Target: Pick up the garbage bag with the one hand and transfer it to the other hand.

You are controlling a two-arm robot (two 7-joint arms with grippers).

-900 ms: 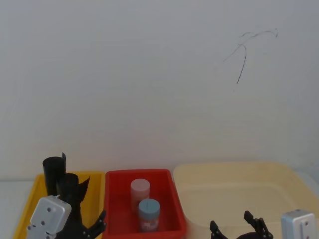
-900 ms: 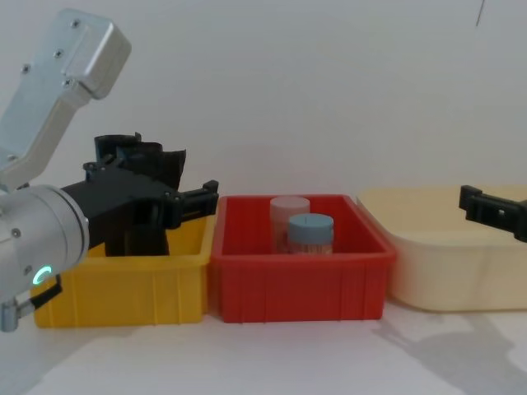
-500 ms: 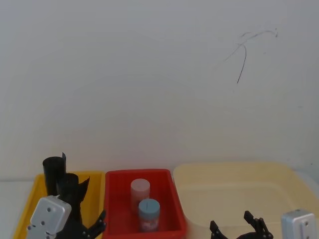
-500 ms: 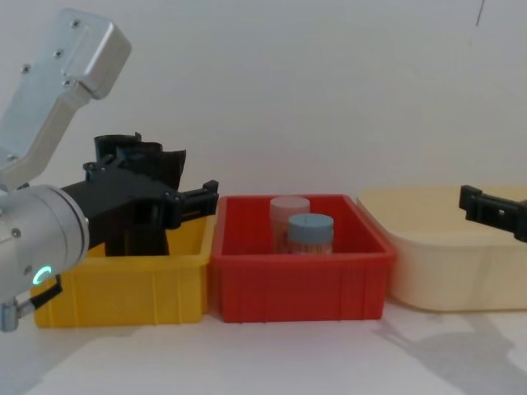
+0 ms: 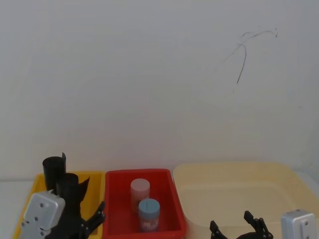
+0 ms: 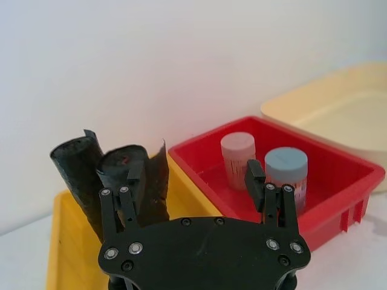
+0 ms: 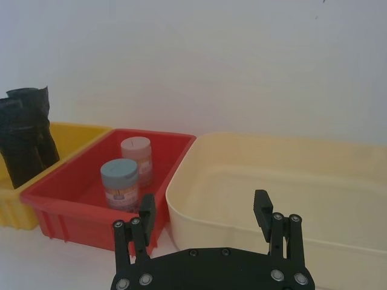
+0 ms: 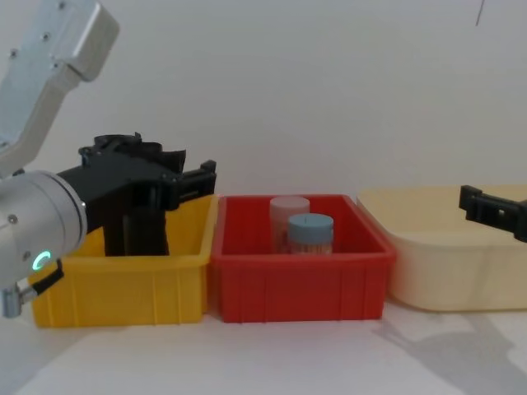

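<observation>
Garbage bag (image 6: pixel 78 175) stands upright inside the yellow bin. Left wrist view shows a second black roll (image 6: pixel 112 175) touching it; chest view merges them. Left gripper (image 6: pixel 195 175) hangs over the yellow bin just before the bag, fingers spread, holding nothing; chest view shows its green ring light (image 8: pixel 39 262). Red bin (image 8: pixel 296 288) holds a pink-lidded jar (image 8: pixel 289 210) and a blue-lidded jar (image 8: pixel 310 233). Right gripper (image 7: pixel 204 208) gapes over the cream bin's (image 7: pixel 302 181) near edge. White table (image 8: pixel 288 354), white wall (image 5: pixel 124 74); head view shows a dark scribble (image 5: pixel 244 55).
</observation>
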